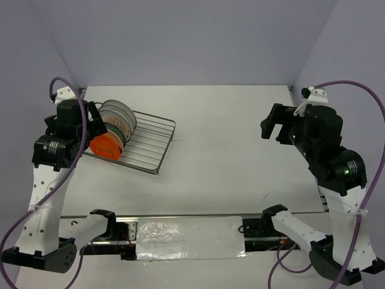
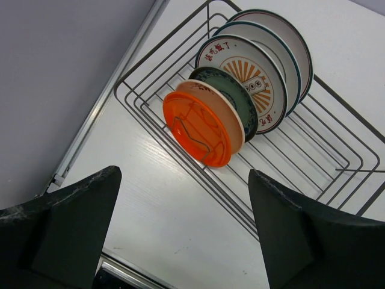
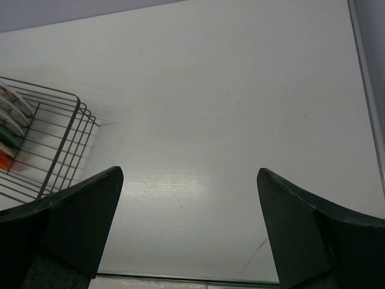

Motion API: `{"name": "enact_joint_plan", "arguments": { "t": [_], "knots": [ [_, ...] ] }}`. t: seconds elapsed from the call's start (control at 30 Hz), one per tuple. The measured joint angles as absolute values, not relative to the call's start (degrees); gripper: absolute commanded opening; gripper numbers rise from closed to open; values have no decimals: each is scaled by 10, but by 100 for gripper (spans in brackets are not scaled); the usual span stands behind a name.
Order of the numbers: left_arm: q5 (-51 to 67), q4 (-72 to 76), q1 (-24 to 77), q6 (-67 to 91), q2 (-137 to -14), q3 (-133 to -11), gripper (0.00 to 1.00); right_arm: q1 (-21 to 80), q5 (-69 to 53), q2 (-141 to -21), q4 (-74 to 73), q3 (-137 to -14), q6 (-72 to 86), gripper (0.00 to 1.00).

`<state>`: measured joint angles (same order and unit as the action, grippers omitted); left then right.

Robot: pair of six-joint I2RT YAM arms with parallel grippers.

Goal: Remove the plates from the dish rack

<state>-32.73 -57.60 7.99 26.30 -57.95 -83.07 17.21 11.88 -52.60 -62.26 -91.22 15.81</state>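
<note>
Nothing is unloaded yet: the plates (image 2: 240, 90) all stand in the dish rack (image 1: 151, 143) at middle left, while the left gripper (image 2: 183, 177) and right gripper (image 3: 189, 174) gape wide, empty.

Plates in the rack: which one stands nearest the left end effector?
The orange plate, first in the row facing the wrist camera; the other plates all stand behind it.

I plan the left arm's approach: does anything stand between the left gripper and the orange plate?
No separate thing. The open left gripper faces the orange plate, first in the dish rack; only the rack's own end wires lie between them.
</note>
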Motion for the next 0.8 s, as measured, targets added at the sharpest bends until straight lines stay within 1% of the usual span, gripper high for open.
{"name": "enact_joint_plan", "arguments": {
  "t": [0.3, 0.47, 0.67, 0.77, 0.8],
  "knots": [
    [-354, -604, 80, 311, -623, -877, 100, 172, 122, -503, -622, -905, 162, 100],
    [-371, -620, 80, 369, -655, -888, 98, 172, 118, -499, -618, -886, 161, 100],
    [-384, -624, 57, 462, -739, -887, 89, 172, 106, -510, -619, -849, 160, 100],
    [-375, -601, 37, 498, -802, -873, 75, 172, 94, -517, -617, -848, 158, 100],
    [-370, -591, 32, 504, -823, -866, 66, 172, 90, -520, -617, -847, 157, 100]
  ]
}}
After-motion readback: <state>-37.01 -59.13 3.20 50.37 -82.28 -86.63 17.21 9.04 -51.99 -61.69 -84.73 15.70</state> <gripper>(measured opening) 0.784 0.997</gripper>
